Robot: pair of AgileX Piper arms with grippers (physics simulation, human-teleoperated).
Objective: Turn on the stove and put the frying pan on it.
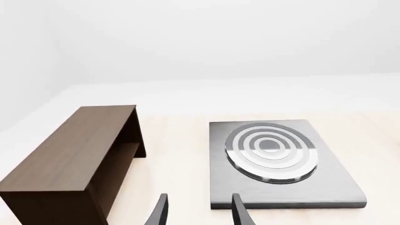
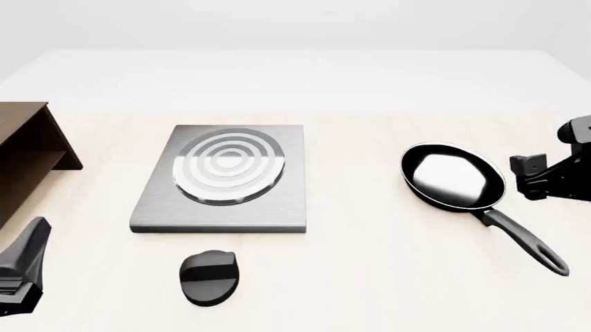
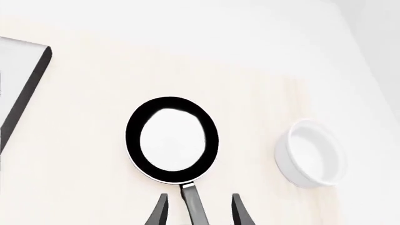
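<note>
The stove is a flat grey slab with a round silver ringed burner, left of the table's middle. Its black oval knob lies apart, just in front of it. The frying pan rests on the table at the right, its long handle pointing toward the near right. My right gripper hovers open just right of the pan. In the right wrist view the handle runs between the spread fingers, ungripped. My left gripper is open at the near left, pointing at the stove.
A brown wooden shelf stands at the left edge, close to my left arm, and shows beside the stove in the left wrist view. A white cup sits on the table to the right of the pan.
</note>
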